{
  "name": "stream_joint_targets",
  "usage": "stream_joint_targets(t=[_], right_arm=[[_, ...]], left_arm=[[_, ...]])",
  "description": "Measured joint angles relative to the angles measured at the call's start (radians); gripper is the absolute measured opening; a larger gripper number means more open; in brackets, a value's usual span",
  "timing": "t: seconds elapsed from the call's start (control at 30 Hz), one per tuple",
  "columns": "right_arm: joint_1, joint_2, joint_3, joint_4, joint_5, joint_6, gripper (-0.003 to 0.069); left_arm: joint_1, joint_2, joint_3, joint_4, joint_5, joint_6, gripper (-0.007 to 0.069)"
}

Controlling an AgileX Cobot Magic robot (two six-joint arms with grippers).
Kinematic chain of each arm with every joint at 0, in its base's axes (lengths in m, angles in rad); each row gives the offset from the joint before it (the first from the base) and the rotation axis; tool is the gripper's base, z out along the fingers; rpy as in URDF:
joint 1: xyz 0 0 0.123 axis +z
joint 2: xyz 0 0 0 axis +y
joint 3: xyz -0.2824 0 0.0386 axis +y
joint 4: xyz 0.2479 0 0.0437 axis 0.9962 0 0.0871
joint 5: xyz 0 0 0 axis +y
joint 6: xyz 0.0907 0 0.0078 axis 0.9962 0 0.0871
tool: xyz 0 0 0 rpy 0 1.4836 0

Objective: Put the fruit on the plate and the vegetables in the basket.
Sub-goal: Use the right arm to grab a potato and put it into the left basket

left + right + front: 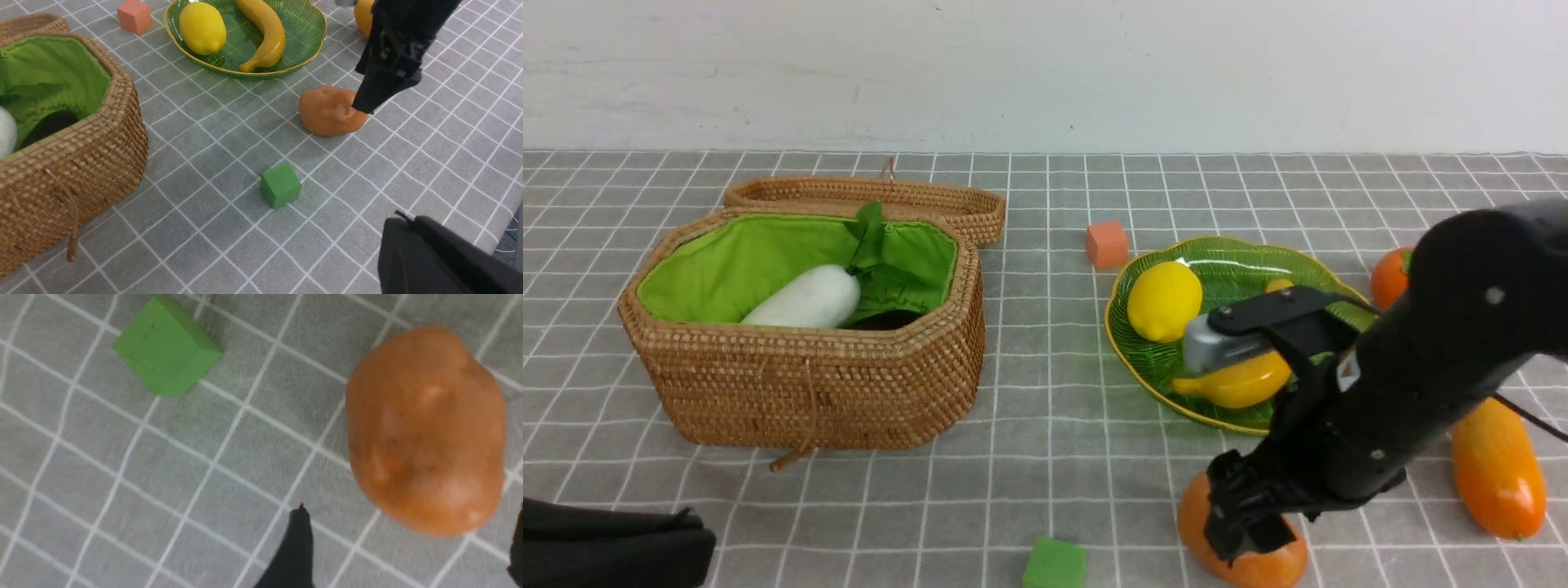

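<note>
Grey gridded cloth (pixel 1045 457); right hand (pixel 1245 535) spread wide astride potato (pixel 425 428).

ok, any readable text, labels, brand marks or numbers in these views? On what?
None readable in any view.
Small pale patch on the right arm: too small to tell whether it carries text.
Orange cube, green cube, plate, basket, potato: visible surfaces are plain, with no print.
</note>
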Motion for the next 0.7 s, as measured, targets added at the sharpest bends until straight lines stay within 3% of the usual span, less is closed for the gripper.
stream_joint_targets(t=[0.33,0.5,0.7], right_arm=[[0.004,0.205,0.000,-0.049,-0.148,-0.009,0.0668],[0.004,0.228,-0.001,-0.048,-0.150,-0.053,0.0609],[0.004,0.202,-0.054,-0.045,-0.048,-0.026,0.0605]], left_arm=[[0.000,0.000,0.000,-0.012,0.000,0.002,-0.0013],[0.000,0.000,0.000,-0.013,0.000,0.002,-0.0013],[0.000,0.000,0.000,-0.011,0.000,0.002,-0.0013]])
